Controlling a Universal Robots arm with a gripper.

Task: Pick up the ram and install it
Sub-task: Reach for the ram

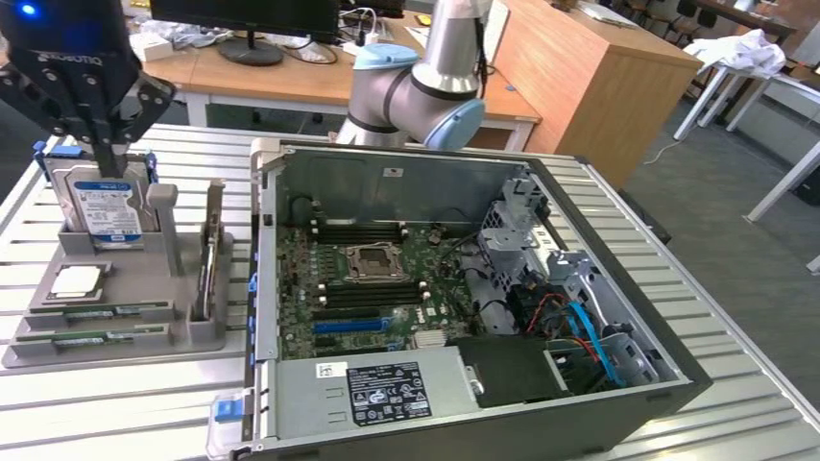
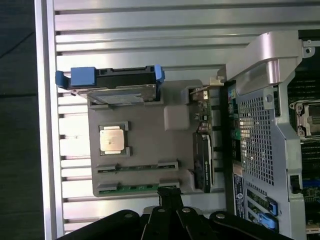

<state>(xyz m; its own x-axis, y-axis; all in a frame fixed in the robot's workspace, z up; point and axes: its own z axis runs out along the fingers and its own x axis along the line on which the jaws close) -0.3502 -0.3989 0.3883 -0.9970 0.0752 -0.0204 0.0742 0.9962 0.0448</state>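
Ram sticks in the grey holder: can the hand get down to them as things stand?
Probably yes. Both ram sticks lie uncovered in the holder, nothing above them. The hand, shut, hangs above the holder.

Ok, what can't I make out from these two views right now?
- Ram sticks, exterior view: sunk in the grey holder; chips and labels too small.
- One stick's end, wrist view: behind the gripper.
- Motherboard memory slots, exterior view: latches too small.
- Computer case, wrist view: cut off by the edge.
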